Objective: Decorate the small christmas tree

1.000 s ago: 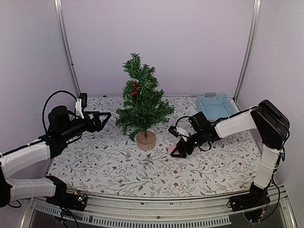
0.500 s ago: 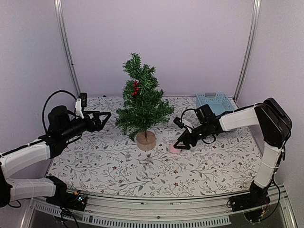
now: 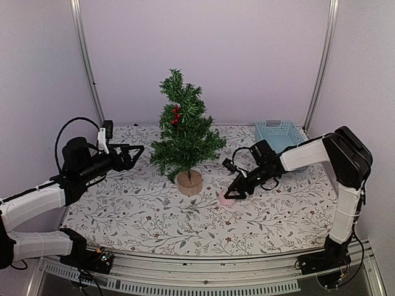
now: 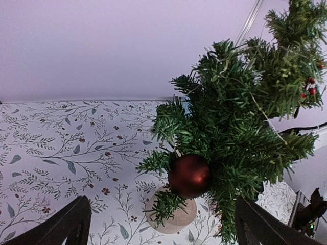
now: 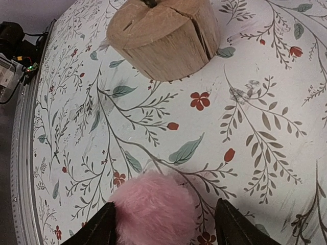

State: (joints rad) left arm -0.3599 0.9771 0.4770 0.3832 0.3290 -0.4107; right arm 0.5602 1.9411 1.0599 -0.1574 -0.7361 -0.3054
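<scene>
right gripper (image 3: 233, 192) is straddling the pink pom-pom (image 5: 153, 209) on the floral table (image 3: 142, 213), jaws spread, not pinching it. left gripper (image 3: 137, 151) is hovering left of the small christmas tree (image 3: 184, 132), jaws fully spread. Tree is standing upright mid-table, red bauble (image 4: 189, 175) hanging on a low branch, pom-pom lying near its stump (image 5: 163, 35)

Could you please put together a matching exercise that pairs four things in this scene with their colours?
Things:
1. pom-pom
2. basket
3. bauble
4. stump

Colours:
A. dark red
B. pale wood
C. pink
D. light blue

Pairs: 1-C, 2-D, 3-A, 4-B.
</scene>
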